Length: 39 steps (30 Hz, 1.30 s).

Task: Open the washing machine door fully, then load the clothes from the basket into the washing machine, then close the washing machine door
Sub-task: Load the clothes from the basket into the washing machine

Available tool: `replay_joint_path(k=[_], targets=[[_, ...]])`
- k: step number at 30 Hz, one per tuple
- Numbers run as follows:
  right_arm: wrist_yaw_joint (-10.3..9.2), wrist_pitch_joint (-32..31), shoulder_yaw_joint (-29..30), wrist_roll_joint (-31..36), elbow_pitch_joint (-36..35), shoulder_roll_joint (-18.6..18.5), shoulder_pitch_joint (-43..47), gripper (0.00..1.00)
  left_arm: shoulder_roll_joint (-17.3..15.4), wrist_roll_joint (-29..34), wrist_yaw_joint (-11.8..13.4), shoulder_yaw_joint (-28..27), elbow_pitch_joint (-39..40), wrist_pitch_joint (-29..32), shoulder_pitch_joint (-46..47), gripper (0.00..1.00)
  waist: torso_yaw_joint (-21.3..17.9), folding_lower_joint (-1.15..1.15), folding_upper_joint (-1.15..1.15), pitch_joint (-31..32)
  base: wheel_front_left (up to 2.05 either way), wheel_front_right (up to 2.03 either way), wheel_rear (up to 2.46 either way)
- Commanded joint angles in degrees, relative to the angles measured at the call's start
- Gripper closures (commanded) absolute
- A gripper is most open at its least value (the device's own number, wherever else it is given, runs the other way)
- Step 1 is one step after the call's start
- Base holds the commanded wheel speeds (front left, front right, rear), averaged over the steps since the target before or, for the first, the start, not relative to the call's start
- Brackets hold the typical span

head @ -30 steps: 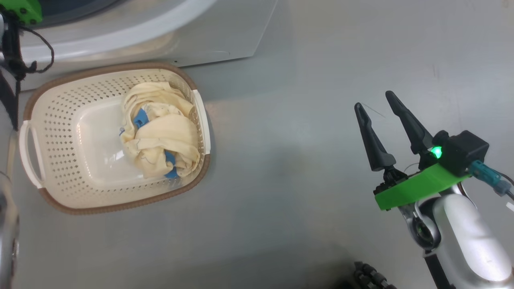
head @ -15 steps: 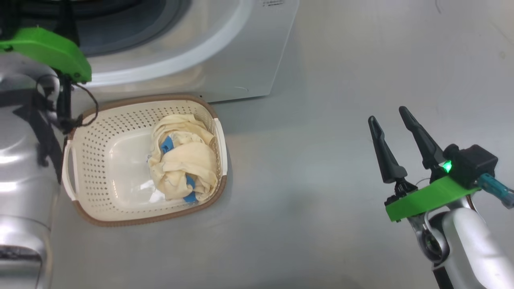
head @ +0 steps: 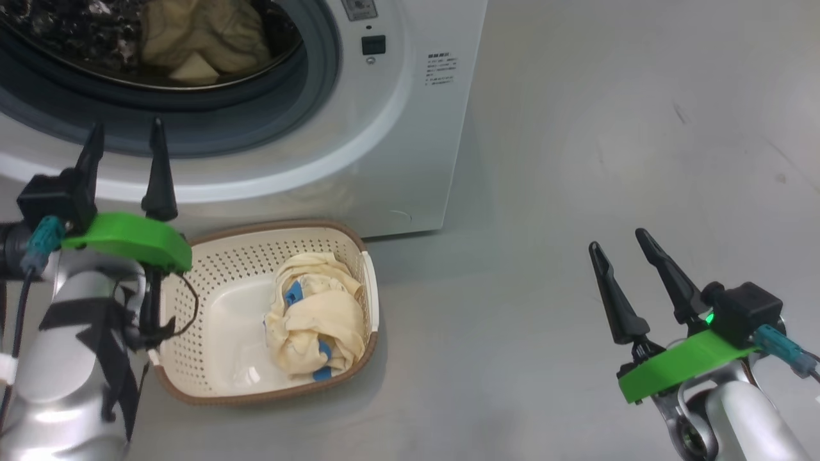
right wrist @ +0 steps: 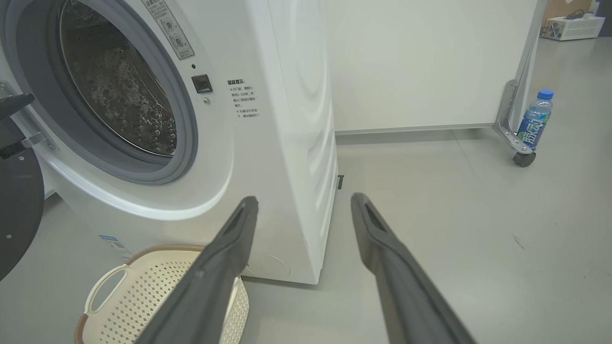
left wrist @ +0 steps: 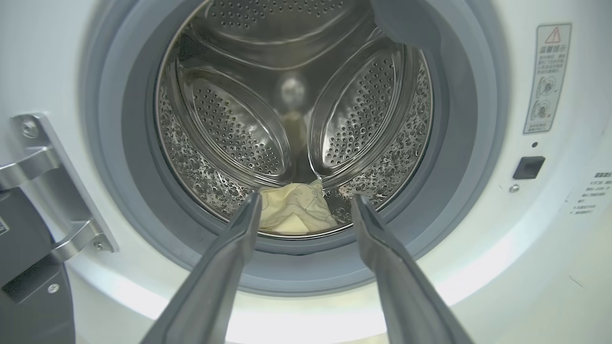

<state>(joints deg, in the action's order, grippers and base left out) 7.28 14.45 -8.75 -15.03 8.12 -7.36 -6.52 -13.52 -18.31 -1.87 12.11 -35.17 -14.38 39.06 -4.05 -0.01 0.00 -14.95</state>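
Note:
The washing machine [head: 397,128] stands with its washing machine door [right wrist: 16,210] swung open to the left. One pale yellow garment [left wrist: 296,212] lies inside the steel drum [left wrist: 229,124]. More of the clothes [head: 314,320] sit bundled in the right half of the basket [head: 288,225], on the floor just before the machine. My left gripper [head: 126,123] is open and empty, raised above the basket's left end and pointing at the drum opening. Far to the right, above bare floor, my right gripper [head: 617,238] is open and empty too.
The door's metal hinge [left wrist: 48,191] sits left of the opening. A white partition on a caster [right wrist: 519,153] stands behind and to the right of the machine, with a blue-capped bottle [right wrist: 534,119] beside it. Grey floor [head: 512,358] stretches between basket and right arm.
The head camera has tilted up, bringing the drum opening and the garment inside it into view. My left gripper now shows whole before the opening. The right gripper has risen a little.

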Motion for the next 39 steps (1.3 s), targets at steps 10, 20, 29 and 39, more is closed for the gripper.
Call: replay_joint_path(k=[10, 20, 29, 39], targets=[[0.21, 0.55, -1.69, 0.82, -2.15, -1.3, 2.64, 0.0, -5.19, -0.1, 4.05, -3.84, 16.91, -0.27, -16.26, 0.0, -0.04, 0.01, 0.0, 6.1, 0.0, 0.0, 0.0], [0.21, 0.55, -2.01, 0.8, -2.55, -1.22, 5.25, 0.0, -5.76, -0.84, 9.29, -5.84, 30.23, 0.98, -33.4, 0.0, 0.02, 0.01, 0.0, 9.49, 0.0, 0.0, 0.0], [0.21, 0.51, -2.34, 1.03, -2.93, -1.35, 5.62, 0.0, -4.66, -0.82, 12.22, -6.16, 36.01, 0.82, -41.08, 0.0, -0.05, 0.01, 0.0, 9.93, 0.0, 0.0, 0.0], [0.21, 0.45, -2.08, 1.39, -3.15, -1.58, 5.98, 0.0, -3.38, -1.54, 13.86, -7.43, 38.27, 0.05, -45.8, 0.0, -0.26, 0.01, 0.0, 10.02, 0.0, 0.0, 0.0]])
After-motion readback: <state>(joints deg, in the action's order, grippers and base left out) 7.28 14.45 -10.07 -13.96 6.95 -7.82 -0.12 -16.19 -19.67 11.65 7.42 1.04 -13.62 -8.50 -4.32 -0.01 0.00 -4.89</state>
